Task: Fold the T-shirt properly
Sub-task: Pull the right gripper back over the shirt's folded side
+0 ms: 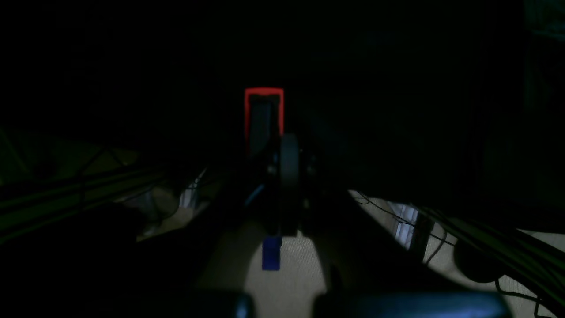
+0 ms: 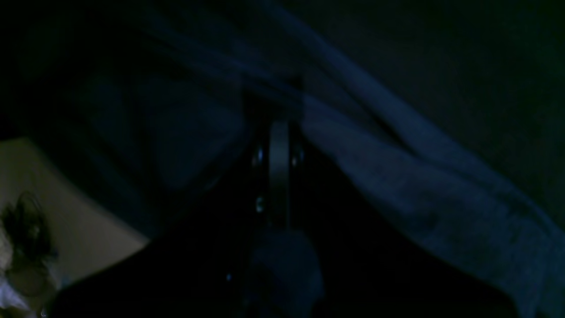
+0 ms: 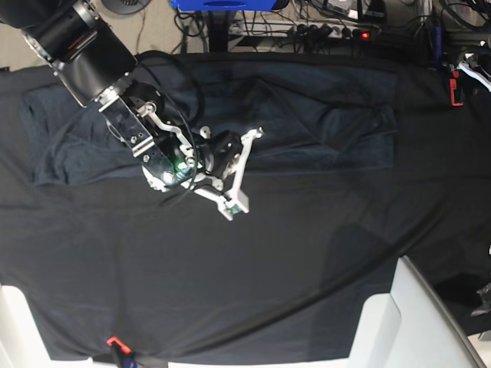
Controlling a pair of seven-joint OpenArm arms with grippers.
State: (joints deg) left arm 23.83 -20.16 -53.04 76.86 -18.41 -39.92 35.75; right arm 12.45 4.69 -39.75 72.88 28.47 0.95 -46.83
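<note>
The T-shirt point(image 3: 307, 126) lies spread across the far half of the table, dark slate-grey and wrinkled, with one sleeve end at the left point(image 3: 54, 130). My right gripper point(image 3: 239, 167) is at the shirt's near hem, left of the middle. In the right wrist view the right gripper point(image 2: 277, 99) is shut on the T-shirt point(image 2: 397, 176), whose bluish folds run together at the fingertips. My left gripper point(image 1: 265, 117) stays dark and shut, holding nothing. A white part of the left arm point(image 3: 468, 67) shows at the far right edge, off the shirt.
A black cloth point(image 3: 230, 276) covers the table. White frame parts stand at the near right point(image 3: 414, 322) and near left corner point(image 3: 15, 322). A red clamp point(image 3: 113, 341) grips the near edge. Cables and a power strip point(image 3: 330, 31) lie behind the table.
</note>
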